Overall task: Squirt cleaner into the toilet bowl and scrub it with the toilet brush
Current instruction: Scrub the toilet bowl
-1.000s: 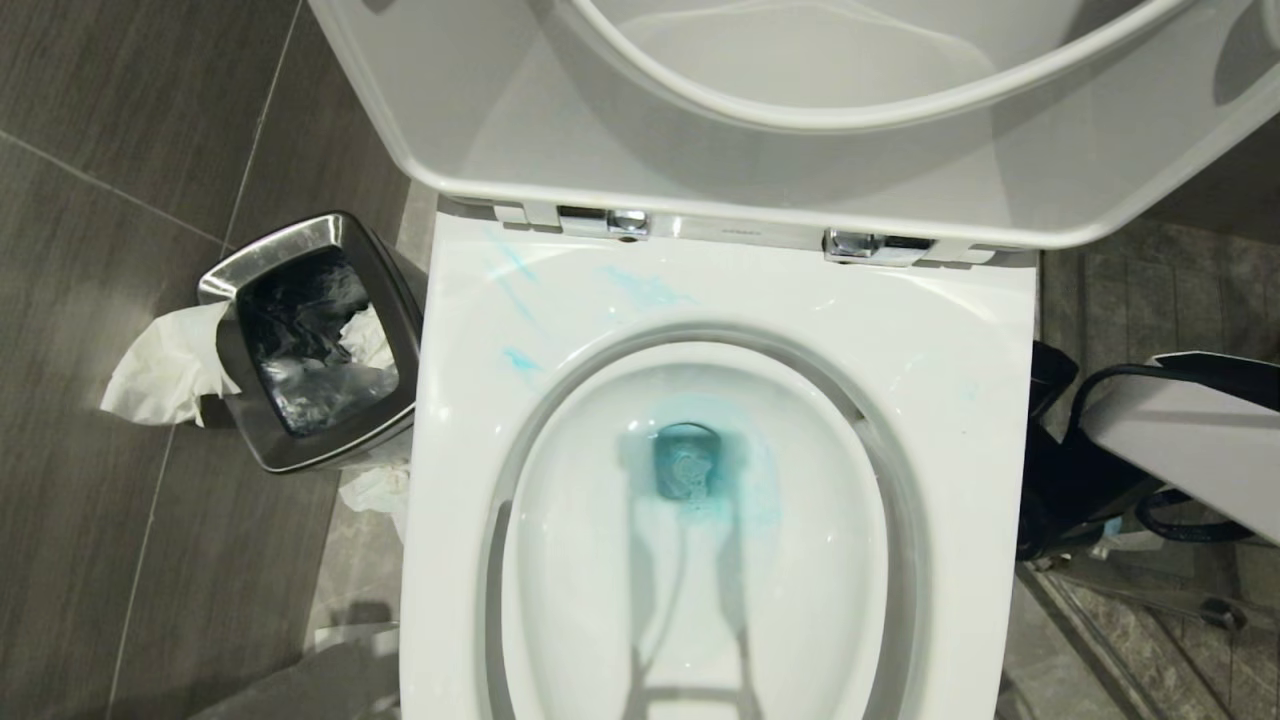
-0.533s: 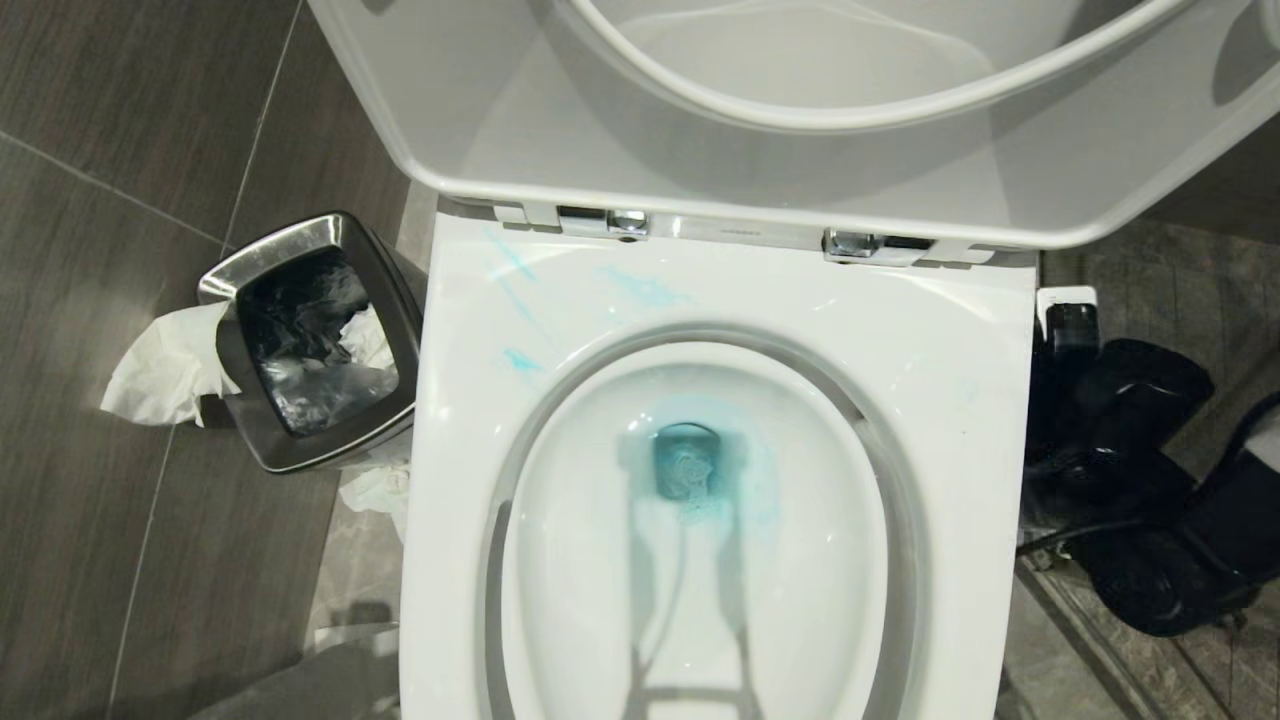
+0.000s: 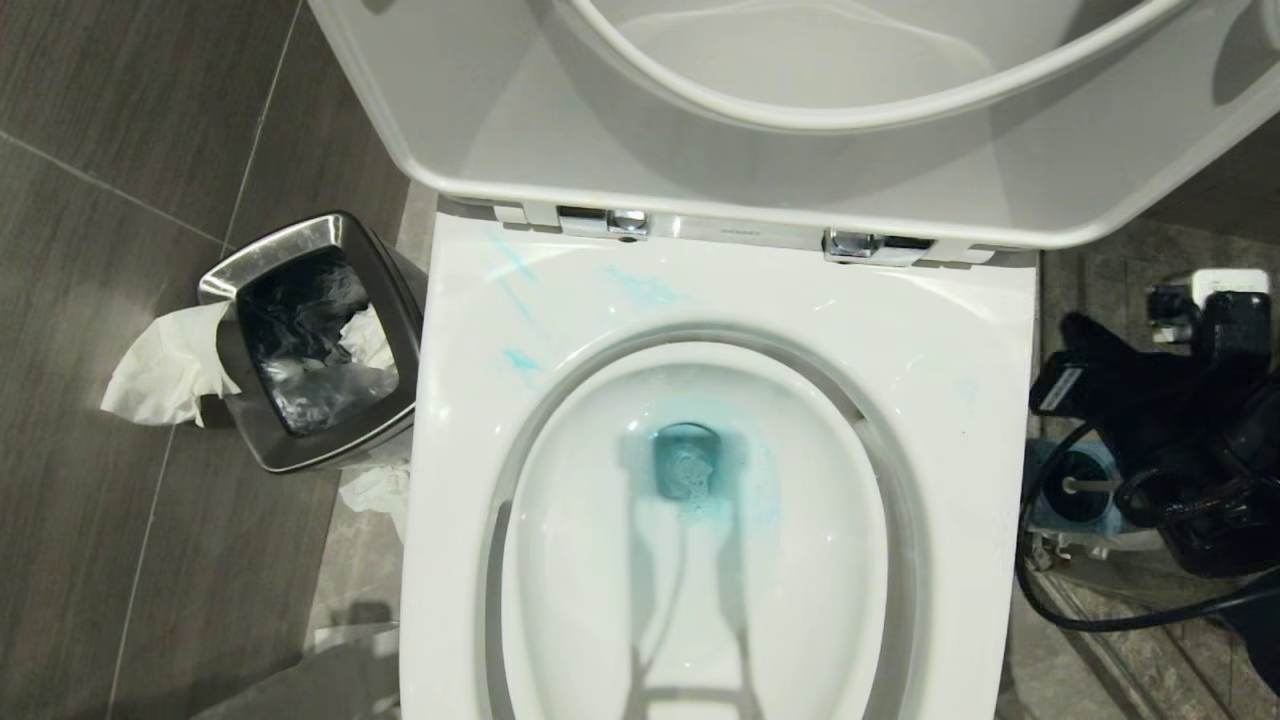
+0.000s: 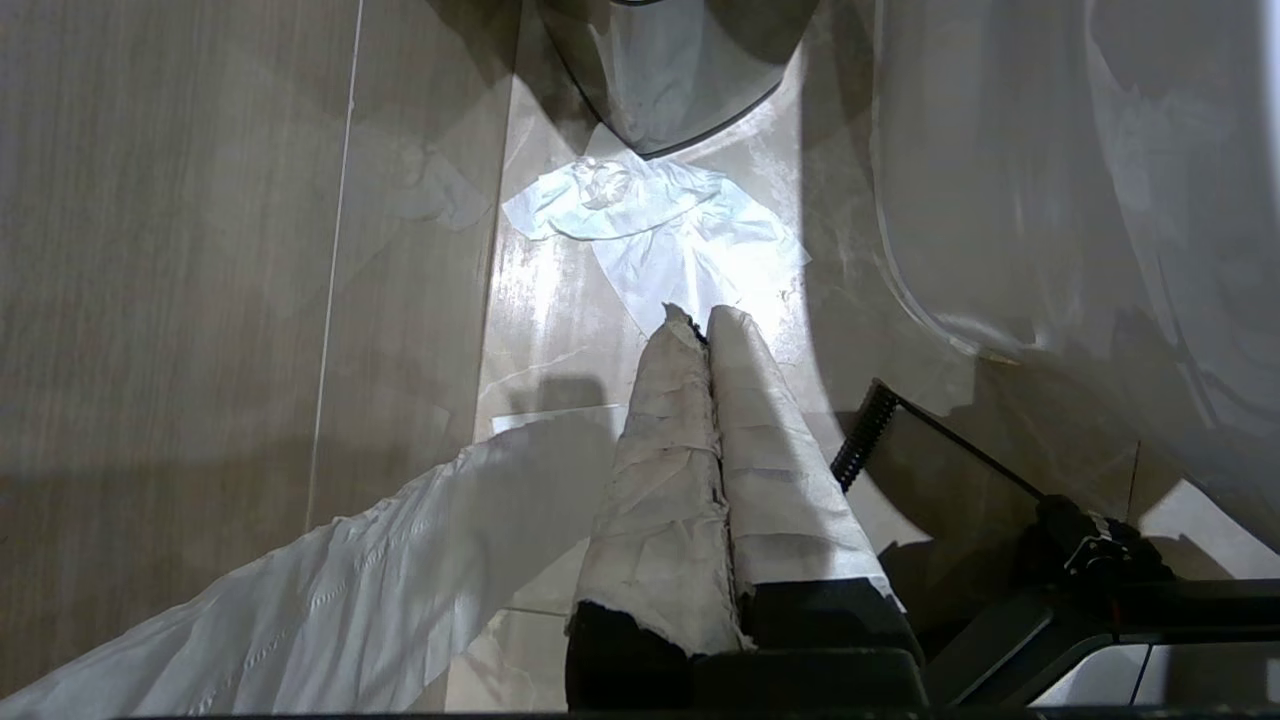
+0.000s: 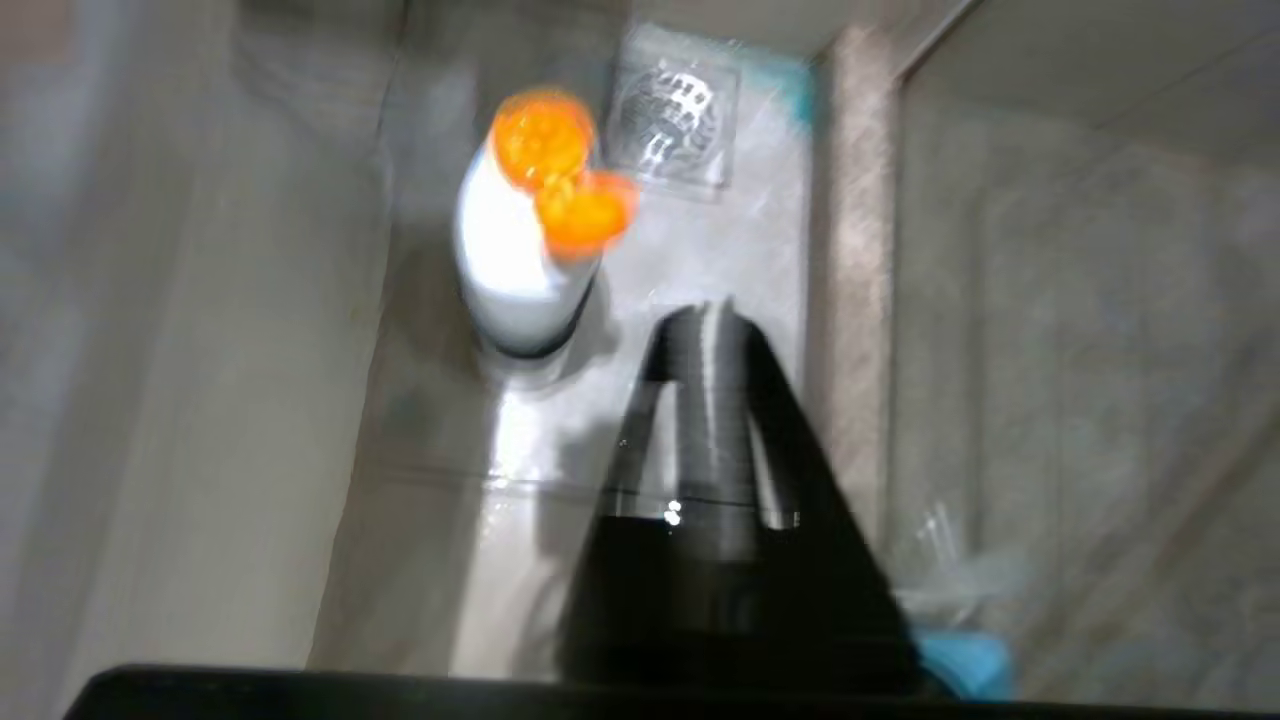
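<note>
The white toilet bowl [image 3: 470, 420] stands open with its lid raised. Turquoise cleaner [image 3: 688, 470] tints the water at the drain, and pale smears [image 3: 640, 290] mark the back rim. On the floor right of the bowl, a slim pale handle that looks like the toilet brush [image 3: 1092, 486] stands in a blue holder cup [image 3: 1050, 505]. My right arm [image 3: 1160, 420] hangs over it. The right gripper [image 5: 700, 325] is shut on nothing, pointing at the floor beside a white bottle with an orange cap [image 5: 515, 255]. My left gripper [image 4: 700, 320], with tape-wrapped fingers, is shut and parked low.
A square steel waste bin [image 3: 225, 280] with tissue hanging out stands left of the toilet. Crumpled tissue [image 4: 650, 215] lies on the floor ahead of the left gripper. A floor drain [image 5: 675, 120] sits beyond the bottle. Black cable [image 3: 1100, 620] loops from my right arm at the right.
My right arm has swung back and to the right beside the toilet. Its white forearm has left the head view, and the blue holder cup has come into sight.
</note>
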{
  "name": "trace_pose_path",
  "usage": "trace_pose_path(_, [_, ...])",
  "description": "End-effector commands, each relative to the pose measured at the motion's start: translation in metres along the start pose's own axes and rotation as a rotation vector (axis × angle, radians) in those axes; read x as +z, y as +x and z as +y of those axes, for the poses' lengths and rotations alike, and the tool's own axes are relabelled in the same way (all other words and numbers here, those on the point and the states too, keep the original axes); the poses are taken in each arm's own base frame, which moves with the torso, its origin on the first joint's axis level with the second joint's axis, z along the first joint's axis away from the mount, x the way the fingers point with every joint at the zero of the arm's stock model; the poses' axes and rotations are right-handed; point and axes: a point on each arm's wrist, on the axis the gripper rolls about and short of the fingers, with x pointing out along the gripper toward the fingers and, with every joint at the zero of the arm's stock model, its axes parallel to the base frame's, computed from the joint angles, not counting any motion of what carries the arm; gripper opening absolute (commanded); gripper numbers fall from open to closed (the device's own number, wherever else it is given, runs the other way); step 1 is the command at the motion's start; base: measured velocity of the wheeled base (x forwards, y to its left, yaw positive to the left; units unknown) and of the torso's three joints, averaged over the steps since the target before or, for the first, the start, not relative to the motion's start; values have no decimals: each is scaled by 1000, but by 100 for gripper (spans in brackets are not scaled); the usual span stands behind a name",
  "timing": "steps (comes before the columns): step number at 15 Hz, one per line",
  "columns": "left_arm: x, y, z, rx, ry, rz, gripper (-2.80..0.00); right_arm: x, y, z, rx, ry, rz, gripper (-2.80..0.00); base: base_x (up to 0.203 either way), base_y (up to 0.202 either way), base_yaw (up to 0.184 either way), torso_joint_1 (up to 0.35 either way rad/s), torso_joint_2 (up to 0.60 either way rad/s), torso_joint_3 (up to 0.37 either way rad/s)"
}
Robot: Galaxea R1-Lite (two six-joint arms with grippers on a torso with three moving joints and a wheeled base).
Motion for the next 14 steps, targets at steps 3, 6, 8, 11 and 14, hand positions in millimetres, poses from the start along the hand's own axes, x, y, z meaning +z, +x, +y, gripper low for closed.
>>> trace_pose_path(3, [0,0,0,1,0,2,-280,5,-38,-17,0,-73,13,-280,0,0,0,0,0,0])
trace_pose_path(6, [0,0,0,-1,0,2,-280,21,-62,-30,19,-73,-27,-280,0,0,0,0,0,0])
trace_pose_path(8, [0,0,0,1,0,2,-280,35,-70,-36,23,-84,6,-280,0,0,0,0,0,0])
trace_pose_path(11, [0,0,0,-1,0,2,-280,71,-75,-44,30,-105,78,-280,0,0,0,0,0,0])
trace_pose_path(14, [0,0,0,1,0,2,-280,103,-94,-61,37,-108,219,-280,0,0,0,0,0,0])
